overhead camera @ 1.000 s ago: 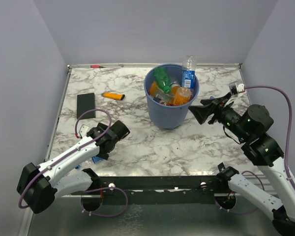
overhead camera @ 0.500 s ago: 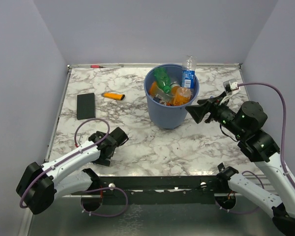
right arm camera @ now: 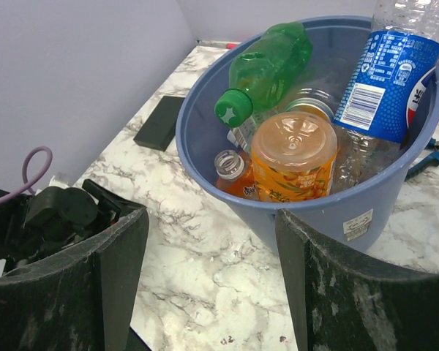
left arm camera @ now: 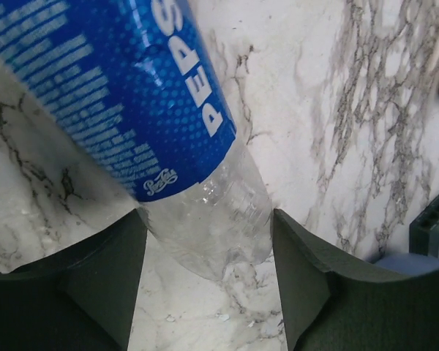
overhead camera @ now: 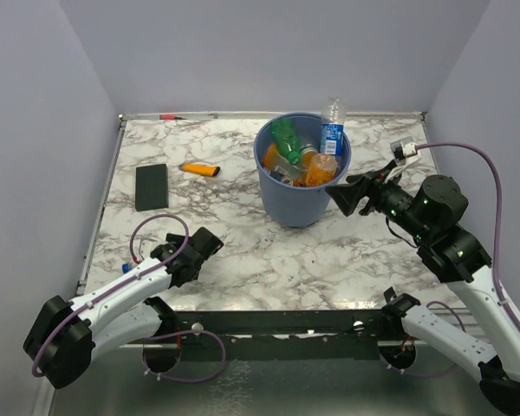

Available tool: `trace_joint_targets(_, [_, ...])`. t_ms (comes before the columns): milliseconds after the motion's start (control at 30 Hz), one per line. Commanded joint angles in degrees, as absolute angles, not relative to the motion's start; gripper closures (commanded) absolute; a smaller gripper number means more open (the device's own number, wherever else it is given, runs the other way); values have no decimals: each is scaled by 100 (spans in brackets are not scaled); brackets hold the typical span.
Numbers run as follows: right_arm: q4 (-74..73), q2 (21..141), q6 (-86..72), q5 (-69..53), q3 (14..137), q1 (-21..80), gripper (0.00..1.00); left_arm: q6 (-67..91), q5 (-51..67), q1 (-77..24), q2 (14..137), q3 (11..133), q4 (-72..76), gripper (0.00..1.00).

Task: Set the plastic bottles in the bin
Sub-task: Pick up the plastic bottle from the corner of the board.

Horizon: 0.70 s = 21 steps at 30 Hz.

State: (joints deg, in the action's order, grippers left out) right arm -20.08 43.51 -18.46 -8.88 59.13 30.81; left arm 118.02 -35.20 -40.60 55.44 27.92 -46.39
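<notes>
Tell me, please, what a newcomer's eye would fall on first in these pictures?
The blue bin, mid-table, is crammed with a green bottle, an orange bottle and a blue-labelled clear bottle poking above its rim. Front left, a Pepsi bottle lies on the marble, gripped by the left pincer; the right pincer gapes empty beside the bin.

Your two arms match: white tubular links between chunky black joint housings. On your left arm (overhead camera: 121, 286) a thin purple cable (overhead camera: 135, 234) loops up above the wrist. On your right arm (overhead camera: 455, 251) a longer purple cable (overhead camera: 451, 146) arcs away from a small white plug (overhead camera: 403, 149), and green lights (overhead camera: 434, 204) glow on the black joints. Your left gripper (left arm camera: 208, 219) has broad, matte black wedge fingers (left arm camera: 73, 285). Your right gripper (right arm camera: 212, 216) has the same fingers (right arm camera: 351, 292), scuffed with grey dust.
</notes>
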Motion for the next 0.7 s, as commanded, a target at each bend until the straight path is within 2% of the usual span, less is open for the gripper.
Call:
trace_joint_targets(0, [-2223,4342,-1863,-952,6163,3113,26,11474,-3656,-3940,5519,2375,-3987,40])
trace_joint_targets(167, [-2302,4367,-1823,-880,6254,3119,27,11256,-3622,-3920,5308,2268,-3817,69])
trace_joint_targets(467, [-2375,4443,-1744,-785,6499,3117,26,10780,-3543,-3926,4160,2620,-4482,100])
trace_joint_targets(567, [-2453,4471,-1682,-750,6674,3124,26,9998,-3626,-3932,3796,3187,-4616,100])
trace_joint_targets(667, [-2470,4528,-1638,-776,6858,3119,26,8514,-3948,-3935,3953,4273,-4463,100])
